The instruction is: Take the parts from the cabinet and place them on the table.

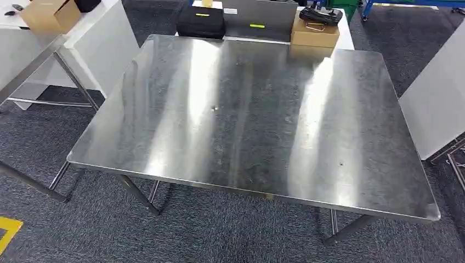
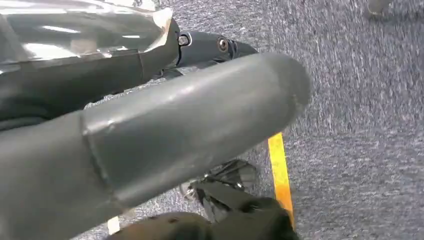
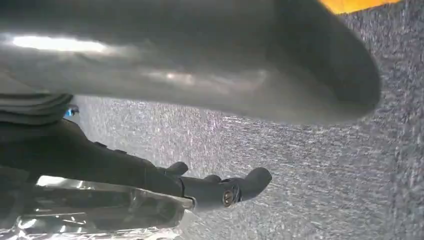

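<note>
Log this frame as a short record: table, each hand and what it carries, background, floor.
table: steel table, no parts seen on it
left robot hand: empty
right robot hand: also empty
behind table: box, black case
floor: grey carpet, yellow tape

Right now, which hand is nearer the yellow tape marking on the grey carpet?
Probably left. The yellow tape marking lies on the robot's left, and the left hand, empty, hangs over yellow tape. The right hand, also empty, hangs farther right.
</note>
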Robot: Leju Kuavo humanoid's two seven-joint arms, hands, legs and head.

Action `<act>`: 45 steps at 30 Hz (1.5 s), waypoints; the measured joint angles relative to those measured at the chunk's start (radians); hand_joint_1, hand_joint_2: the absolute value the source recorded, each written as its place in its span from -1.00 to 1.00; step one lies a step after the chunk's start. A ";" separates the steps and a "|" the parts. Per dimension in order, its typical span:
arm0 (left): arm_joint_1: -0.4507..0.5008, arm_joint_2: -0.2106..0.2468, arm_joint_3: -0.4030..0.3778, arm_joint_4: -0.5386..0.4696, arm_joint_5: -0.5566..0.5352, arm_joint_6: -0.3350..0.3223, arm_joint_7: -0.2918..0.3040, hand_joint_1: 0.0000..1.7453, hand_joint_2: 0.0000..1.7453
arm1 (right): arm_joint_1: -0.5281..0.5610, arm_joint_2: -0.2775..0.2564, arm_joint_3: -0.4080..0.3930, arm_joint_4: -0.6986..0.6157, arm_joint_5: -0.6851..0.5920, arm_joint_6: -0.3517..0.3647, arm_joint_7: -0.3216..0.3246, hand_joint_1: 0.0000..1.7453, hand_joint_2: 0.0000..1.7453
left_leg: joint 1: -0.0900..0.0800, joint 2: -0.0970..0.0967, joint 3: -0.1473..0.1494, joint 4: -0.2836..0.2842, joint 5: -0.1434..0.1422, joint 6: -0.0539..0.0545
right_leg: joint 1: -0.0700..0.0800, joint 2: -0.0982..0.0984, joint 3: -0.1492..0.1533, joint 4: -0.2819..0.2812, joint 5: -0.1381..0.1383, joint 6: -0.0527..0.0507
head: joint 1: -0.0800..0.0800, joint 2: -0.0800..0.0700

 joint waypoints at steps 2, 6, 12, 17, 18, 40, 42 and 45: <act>0.002 -0.001 0.000 0.000 0.000 0.000 0.000 -1.00 -1.00 | 0.004 0.000 0.000 0.000 0.000 0.000 0.000 -1.00 -1.00 | 0.000 0.000 -0.028 0.052 0.009 0.006 | 0.005 0.024 0.001 0.000 0.000 0.000 | 0.000 0.000; 0.002 0.001 0.000 0.000 0.000 0.000 -0.001 -1.00 -1.00 | 0.001 0.002 0.000 0.000 -0.003 0.000 0.000 -1.00 -1.00 | 0.000 -0.083 0.103 -0.237 0.163 0.032 | 0.004 0.071 0.008 0.000 0.000 0.000 | 0.001 0.000; -0.001 -0.003 0.001 0.000 -0.009 0.002 -0.002 -1.00 -1.00 | 0.001 0.000 0.000 0.001 -0.028 0.001 -0.011 -1.00 -1.00 | -0.002 -0.040 0.122 -0.291 0.171 0.054 | 0.014 0.064 -0.036 0.030 -0.011 0.025 | 0.002 0.000; 0.001 -0.002 0.002 0.000 -0.013 -0.002 0.003 -1.00 -1.00 | -0.002 -0.001 0.002 0.001 -0.017 -0.017 0.004 -1.00 -1.00 | -0.008 0.016 0.116 -0.290 0.173 0.061 | 0.011 -0.001 -0.175 0.320 -0.133 0.026 | 0.009 0.000; 0.001 -0.002 0.002 0.000 -0.015 -0.003 0.006 -1.00 -1.00 | 0.001 -0.001 0.004 0.001 -0.014 -0.024 0.010 -1.00 -1.00 | -0.008 0.023 0.116 -0.290 0.173 0.060 | 0.010 -0.002 -0.151 0.282 -0.115 0.037 | 0.009 0.000; -0.009 -0.004 0.007 0.000 -0.021 -0.021 0.014 -1.00 -1.00 | -0.003 -0.011 0.025 0.004 -0.004 -0.011 0.036 -1.00 -1.00 | 0.041 0.034 0.072 -0.282 0.228 0.003 | -0.057 -0.027 0.022 0.000 -0.030 0.131 | 0.013 0.000; -0.009 0.004 0.010 0.000 -0.022 -0.016 0.016 -1.00 -1.00 | -0.005 -0.002 0.026 0.008 -0.003 -0.005 0.036 -1.00 -1.00 | 0.042 0.031 0.054 -0.251 0.214 -0.017 | -0.042 -0.007 -0.014 0.033 -0.032 0.100 | 0.024 0.000; -0.009 0.002 0.010 0.000 -0.022 -0.016 0.016 -1.00 -1.00 | -0.006 -0.003 0.026 0.008 -0.003 -0.005 0.036 -1.00 -1.00 | 0.041 0.031 0.053 -0.249 0.214 -0.018 | -0.043 -0.007 -0.014 0.036 -0.032 0.095 | 0.023 0.000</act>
